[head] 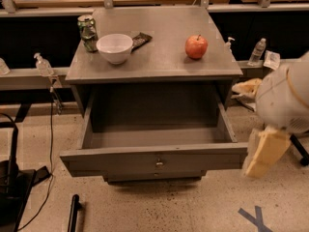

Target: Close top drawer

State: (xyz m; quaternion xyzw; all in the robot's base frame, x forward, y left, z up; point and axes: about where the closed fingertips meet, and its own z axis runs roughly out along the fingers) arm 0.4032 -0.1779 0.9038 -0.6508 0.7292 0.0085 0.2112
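Note:
The top drawer [153, 161] of the grey cabinet is pulled far out. Its wide flat front has a small metallic knob [159, 163] at centre, and its deep grey box [154, 137] holds nothing. My gripper [262, 152] shows as a cream-coloured piece hanging below the white rounded arm [285, 98] at the right. It sits right beside the right end of the drawer front, at about the front's height. I cannot tell whether it touches the front.
On the cabinet top [159, 62] stand a white bowl [115, 47], a green can [88, 32], a dark packet [140, 39] and a red apple [196, 46]. A lower drawer front [153, 176] shows under the open one. Bottles [256, 52] stand on side rails. Cables and a black stand [12, 178] lie at the left.

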